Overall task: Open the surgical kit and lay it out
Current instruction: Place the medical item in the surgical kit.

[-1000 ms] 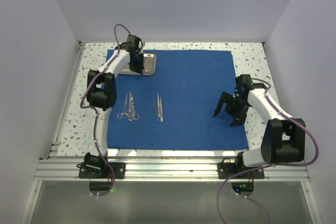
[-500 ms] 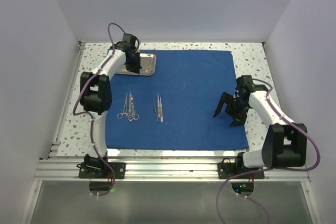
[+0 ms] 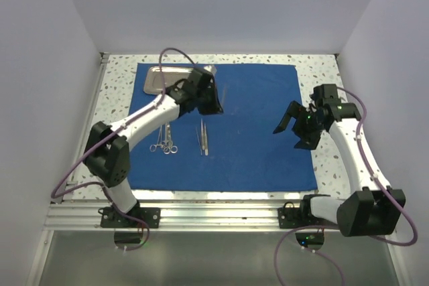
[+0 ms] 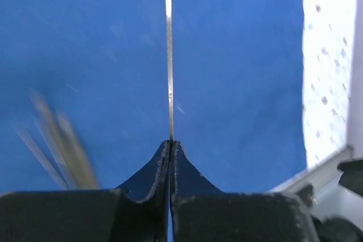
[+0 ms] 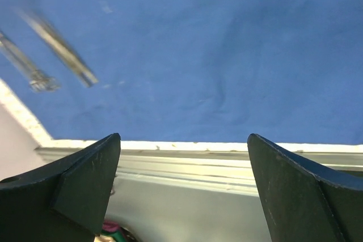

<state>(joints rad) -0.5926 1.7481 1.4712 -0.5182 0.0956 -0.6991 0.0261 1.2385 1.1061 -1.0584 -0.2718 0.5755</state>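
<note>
The left arm stretches forward and inward, its gripper pinched tight on a thin silver instrument. The right arm stands bent at the elbow, its gripper hanging with fingers spread wide.

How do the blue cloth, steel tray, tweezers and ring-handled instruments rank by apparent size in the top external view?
1. blue cloth
2. steel tray, partly under the left arm
3. ring-handled instruments and tweezers: similar length, so not ranked against each other
</note>
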